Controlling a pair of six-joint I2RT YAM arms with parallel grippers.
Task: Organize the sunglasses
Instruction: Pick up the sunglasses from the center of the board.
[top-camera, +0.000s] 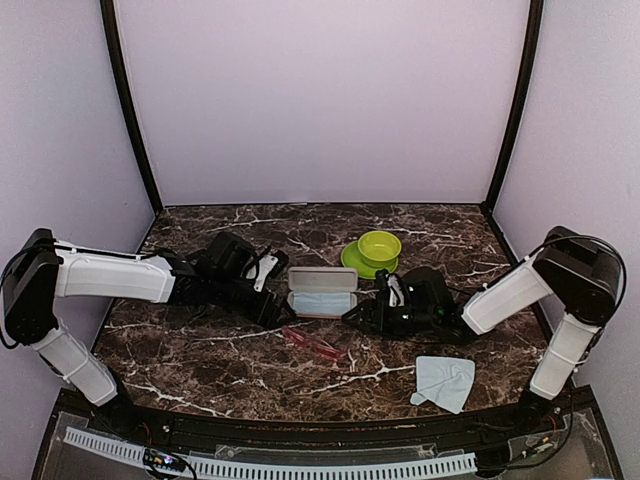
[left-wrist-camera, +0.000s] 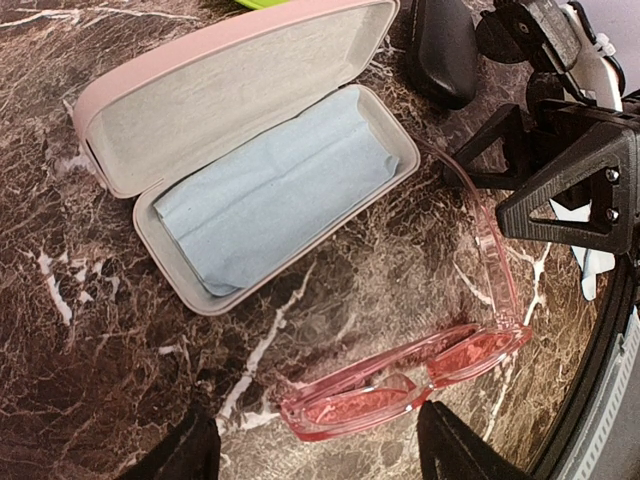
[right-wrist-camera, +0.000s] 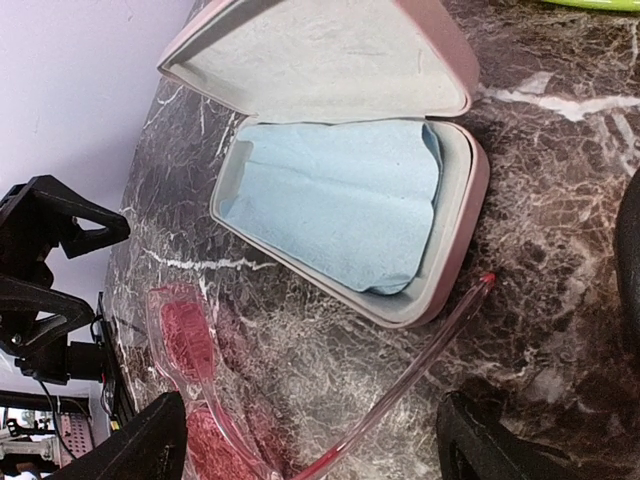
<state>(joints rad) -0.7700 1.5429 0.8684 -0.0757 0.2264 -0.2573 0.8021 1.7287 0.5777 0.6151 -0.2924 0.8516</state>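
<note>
The red-pink sunglasses (top-camera: 313, 343) lie on the marble table just in front of the open pink case (top-camera: 322, 292). One temple arm is unfolded toward the case. In the left wrist view the sunglasses' front (left-wrist-camera: 410, 385) lies right before my open left gripper (left-wrist-camera: 315, 445), between its fingertips (left-wrist-camera: 190, 450), untouched. In the right wrist view the unfolded temple (right-wrist-camera: 420, 370) runs between the spread fingers of my open right gripper (right-wrist-camera: 310, 440). From above, the left gripper (top-camera: 268, 305) and the right gripper (top-camera: 355, 313) flank the case.
The pink case (left-wrist-camera: 140, 215) holds a light blue cloth (left-wrist-camera: 270, 190). A black oval case (left-wrist-camera: 440, 50) lies beside it. A green bowl on a green plate (top-camera: 379, 247) stands behind. Another blue cloth (top-camera: 445, 380) lies front right.
</note>
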